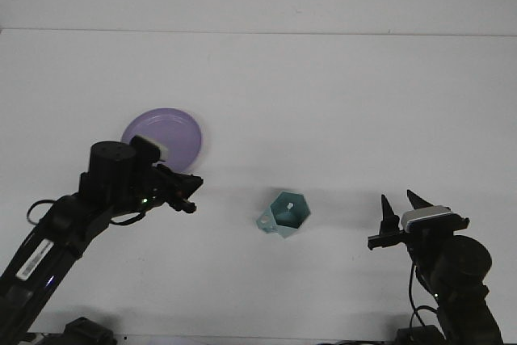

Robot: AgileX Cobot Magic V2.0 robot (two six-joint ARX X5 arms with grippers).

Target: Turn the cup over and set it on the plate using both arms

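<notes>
A teal cup (285, 212) with a hexagonal rim stands on the white table right of centre, its mouth facing up and its handle at the lower left. The purple plate (170, 135) lies at the left. My left gripper (190, 194) hangs just below and right of the plate, pointing toward the cup, with its fingers nearly closed and nothing between them. A clear stretch of table separates it from the cup. The left arm covers the plate's lower left rim. My right gripper (400, 199) stands open at the lower right, fingertips pointing up, well away from the cup.
The white table (323, 94) runs back to a pale wall. Both arm bases and their cables sit along the near edge.
</notes>
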